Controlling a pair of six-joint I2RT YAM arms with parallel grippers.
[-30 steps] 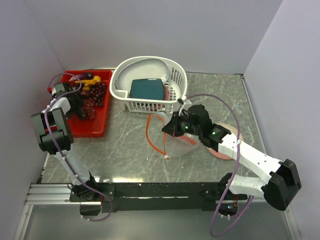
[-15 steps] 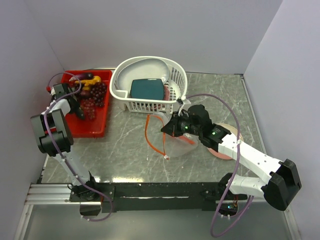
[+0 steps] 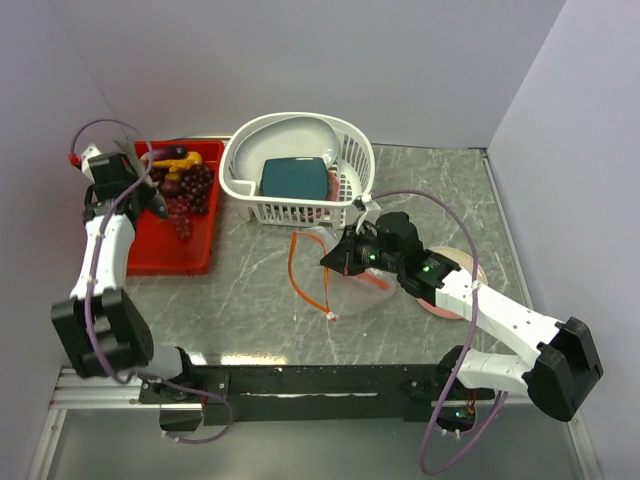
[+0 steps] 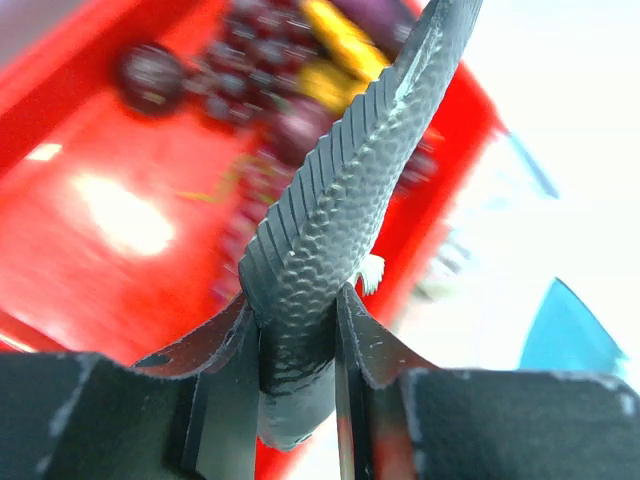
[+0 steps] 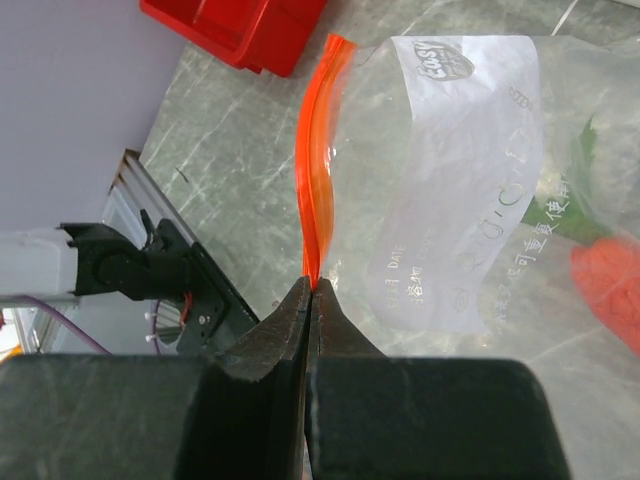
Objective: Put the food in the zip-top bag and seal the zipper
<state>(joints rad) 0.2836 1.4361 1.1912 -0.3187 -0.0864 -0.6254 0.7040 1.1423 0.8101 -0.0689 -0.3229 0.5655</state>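
The grey marbled table is carrying everything, and the white slotted basket is standing toward its far side with a teal dish lying inside it. Seen from overhead, the red tray is sitting just to the left of the basket, and dark grapes and a yellow fruit are resting in its far half. The zip-top bag is lying just in front of the basket on the side nearer the arm bases, with its mouth turned toward the tray. A pink-and-cream plate is showing in front of the basket and to its right, partly under the right arm. The left gripper is hanging above the tray, left of the basket. Its fingers are standing partly apart and clamping the head end of the grey fish, whose scaled body is sticking out past the fingertips over the blurred grapes. The right gripper is reaching over the bag in front of the basket with its jaws pressed fully together, pinching the zipper at the bag's mouth edge. An orange carrot with a green top is already lying inside the bag.
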